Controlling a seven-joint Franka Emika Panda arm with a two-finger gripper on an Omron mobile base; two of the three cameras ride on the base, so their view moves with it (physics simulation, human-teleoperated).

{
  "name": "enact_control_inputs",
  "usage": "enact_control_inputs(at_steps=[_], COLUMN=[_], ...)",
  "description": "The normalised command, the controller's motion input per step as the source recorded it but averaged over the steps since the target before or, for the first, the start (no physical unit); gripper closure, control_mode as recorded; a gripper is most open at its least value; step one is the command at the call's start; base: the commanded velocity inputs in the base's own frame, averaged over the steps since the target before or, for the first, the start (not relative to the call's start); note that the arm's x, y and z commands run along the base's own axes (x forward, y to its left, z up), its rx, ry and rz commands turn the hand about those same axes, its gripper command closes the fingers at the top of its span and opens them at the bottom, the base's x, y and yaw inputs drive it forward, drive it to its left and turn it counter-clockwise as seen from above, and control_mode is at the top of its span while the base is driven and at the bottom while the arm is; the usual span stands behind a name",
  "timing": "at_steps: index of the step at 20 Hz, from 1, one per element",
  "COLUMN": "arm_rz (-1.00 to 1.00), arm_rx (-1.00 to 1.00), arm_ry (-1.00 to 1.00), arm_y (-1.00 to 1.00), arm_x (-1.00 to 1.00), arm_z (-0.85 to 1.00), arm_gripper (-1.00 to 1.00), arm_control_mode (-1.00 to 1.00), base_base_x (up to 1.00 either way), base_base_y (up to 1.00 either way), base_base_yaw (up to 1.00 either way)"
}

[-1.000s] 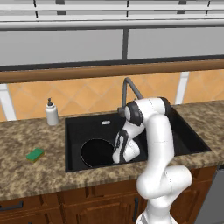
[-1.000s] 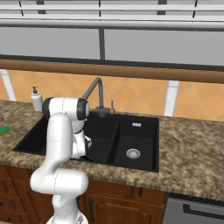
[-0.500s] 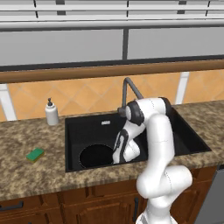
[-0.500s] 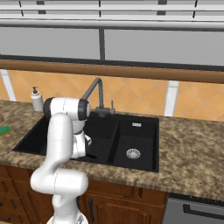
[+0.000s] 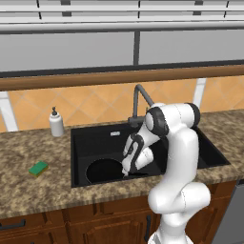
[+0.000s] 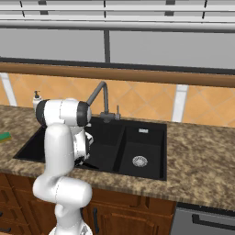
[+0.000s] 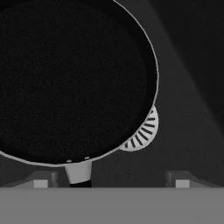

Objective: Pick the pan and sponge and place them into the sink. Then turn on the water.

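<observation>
The black pan lies flat on the floor of the large left basin of the black sink. In the hand view the pan partly covers the silver drain, and its handle stub points toward the camera. My gripper stands open low in that basin, its fingertips wide apart on either side of the handle and clear of it. From the left base view the gripper hangs at the pan's right edge. The green sponge lies on the counter left of the sink; its edge shows as the sponge.
The dark gooseneck faucet rises behind the sink, just above my arm. A white soap dispenser stands at the back left of the counter. The smaller right basin holds a drain. A wooden ledge and tiled wall back the granite counter.
The jaws have opened wide and let go of the pan's handle. The pan rests in the basin; the arm has barely moved.
</observation>
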Motion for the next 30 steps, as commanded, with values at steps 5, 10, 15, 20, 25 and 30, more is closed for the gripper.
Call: enact_control_inputs(at_steps=[5,10,15,20,25,30], arm_rz=[0.0,0.0,0.0,-0.03,-0.02,0.05], arm_rx=[-0.01,0.0,0.0,0.0,-0.08,0.01], arm_ry=[0.0,0.01,0.1,0.23,0.06,0.0], arm_y=[0.07,0.2,0.28,0.14,0.15,0.49], arm_x=[-0.07,-0.02,0.03,0.0,0.0,0.0], arm_z=[1.0,1.0,1.0,0.92,0.06,0.05], arm_gripper=[-1.0,-1.0,-1.0,-1.0,-1.0,-1.0], arm_control_mode=[-1.0,-1.0,-1.0,-1.0,-1.0,-1.0], base_base_x=[0.0,0.0,0.0,0.0,0.0,0.0], base_base_y=[0.0,0.0,0.0,0.0,0.0,0.0], base_base_yaw=[0.0,0.0,0.0,0.0,0.0,0.0])
